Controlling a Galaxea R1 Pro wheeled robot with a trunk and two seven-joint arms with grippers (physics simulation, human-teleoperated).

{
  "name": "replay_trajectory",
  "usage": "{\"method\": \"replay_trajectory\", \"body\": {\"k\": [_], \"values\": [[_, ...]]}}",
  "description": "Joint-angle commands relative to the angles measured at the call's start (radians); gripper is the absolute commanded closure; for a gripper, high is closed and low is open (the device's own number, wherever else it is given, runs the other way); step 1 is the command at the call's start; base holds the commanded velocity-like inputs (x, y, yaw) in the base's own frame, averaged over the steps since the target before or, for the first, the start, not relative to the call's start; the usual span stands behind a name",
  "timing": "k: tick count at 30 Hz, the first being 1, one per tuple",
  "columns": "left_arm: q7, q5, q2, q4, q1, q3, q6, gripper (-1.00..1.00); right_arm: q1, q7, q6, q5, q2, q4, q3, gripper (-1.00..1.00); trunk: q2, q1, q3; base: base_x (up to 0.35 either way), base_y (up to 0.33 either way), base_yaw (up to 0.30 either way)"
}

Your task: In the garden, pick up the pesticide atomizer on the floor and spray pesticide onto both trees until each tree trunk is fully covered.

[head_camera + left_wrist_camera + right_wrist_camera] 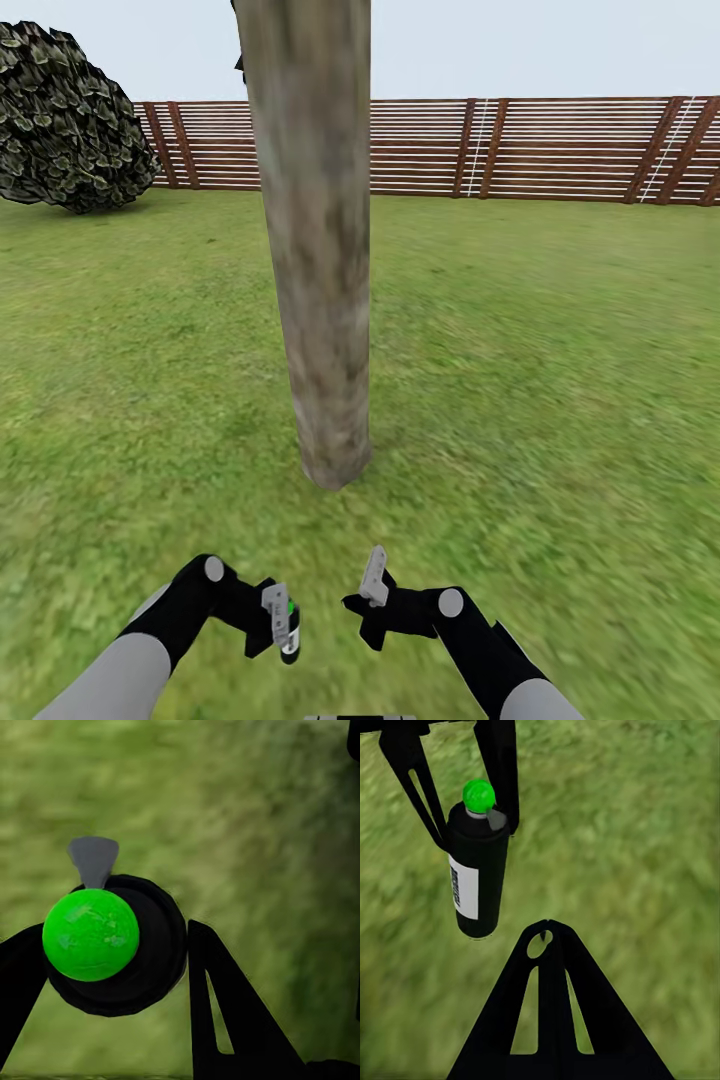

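On the lawn [560, 380] straight ahead of the robot, at twelve o'clock in the head view, a thick grey-brown tree trunk [318, 260] rises out of the grass and runs off the top of the picture. It is bare and faintly mottled, leaning slightly, and far wider than either gripper. Behind it a brown slatted fence [520, 150] crosses the view, and at ten o'clock a dark leafy bush [65, 120] sits on the grass before the fence.

Low in the head view, at about seven o'clock, the left gripper [283, 622] holds the pesticide atomizer [289, 638], a black bottle with a green cap and a white label. In the left wrist view the green cap [91, 934] and the grey nozzle [94, 860] sit on the black bottle [154, 952], with the dark fingers [217, 997] pressed against either side of it, so the jaws are clamped on the bottle. The right wrist view shows the same bottle [478, 874] hanging upright over the grass, gripped near its neck by the left gripper's fingers [499, 765].

At about six o'clock in the head view the right gripper [372, 590] hovers near the left one, apart from the bottle. In its own wrist view its fingers [559, 1020] meet at a single point, so its jaws are together and hold nothing.
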Motion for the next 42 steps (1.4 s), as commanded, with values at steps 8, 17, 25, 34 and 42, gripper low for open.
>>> {"method": "replay_trajectory", "body": {"k": [8,17,25,34,42], "values": [[0.0,0.003,0.074,0.01,0.002,0.002,-0.001,1.0,0.0,0.0,-0.001,0.001,-0.005,0.004,-0.004,1.0,0.0,0.0,0.0,0.0,0.0,0.0],[0.001,0.005,0.11,0.014,0.003,0.004,-0.002,1.0,0.0,0.0,-0.003,0.002,-0.015,0.004,-0.003,1.0,0.0,0.0,0.0,0.0,0.0,0.0],[0.003,0.006,0.178,0.016,0.004,0.006,-0.002,1.0,0.0,-0.005,-0.003,0.001,-0.084,0.007,-0.004,-1.0,0.0,0.0,0.0,0.0,0.0,0.0],[0.126,0.01,0.195,0.015,0.004,0.235,-0.004,1.0,0.0,-0.067,-0.003,0.001,-0.132,0.048,-0.252,-1.0,0.0,0.0,0.0,0.0,0.0,0.0],[0.451,0.131,0.153,0.029,0.004,0.454,-0.001,1.0,0.006,-0.532,-0.003,0.003,-0.148,0.053,-0.507,-1.0,0.0,0.0,0.0,0.0,0.0,0.0]]}}
